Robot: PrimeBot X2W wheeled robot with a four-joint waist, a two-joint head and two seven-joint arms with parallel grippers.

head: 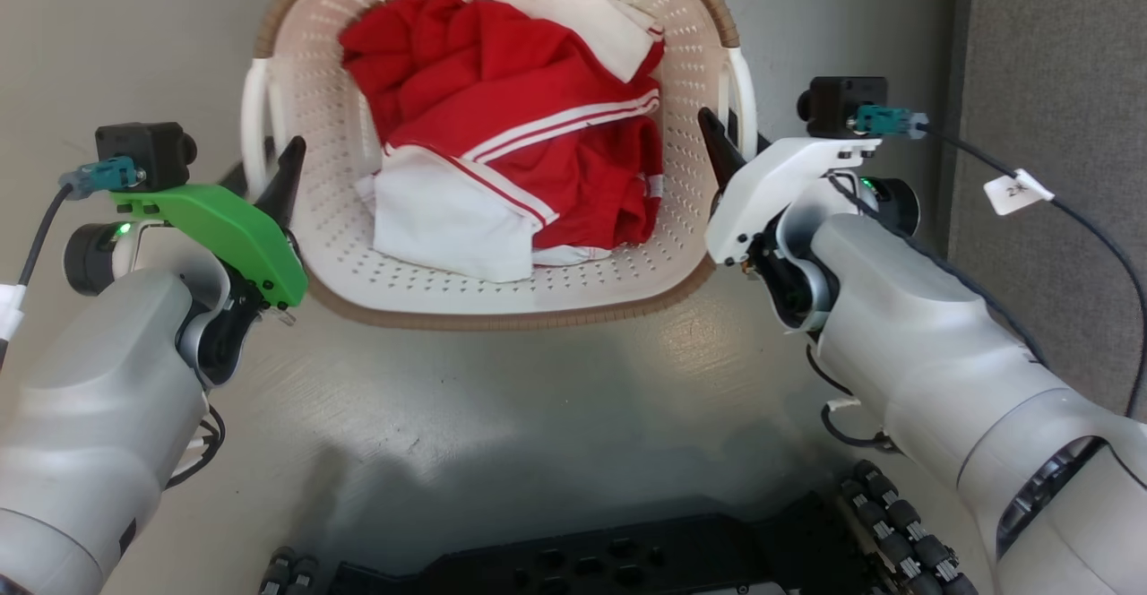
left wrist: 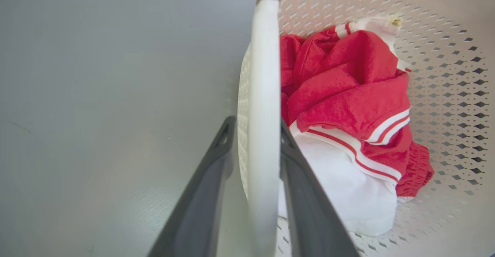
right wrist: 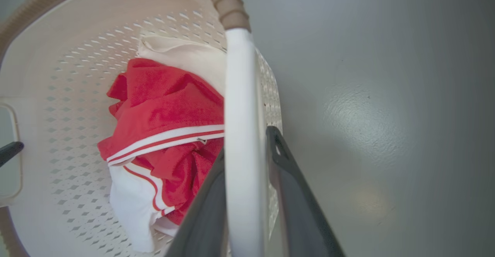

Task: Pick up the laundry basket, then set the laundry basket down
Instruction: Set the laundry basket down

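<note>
The laundry basket is cream-white and perforated, with a brown rim, and stands straight ahead over the grey floor. Red and white clothes lie inside it. My left gripper is opening around the basket's left white handle; in the left wrist view my left gripper has its fingers either side of the handle, with a gap. My right gripper is opening around the right handle the same way, one finger each side of the handle around my right gripper. I cannot tell whether the basket touches the floor.
A dark grey panel runs along the right, close to my right arm. A black cable with a white tag hangs there. My black base and its wheels fill the bottom edge. Grey floor lies between base and basket.
</note>
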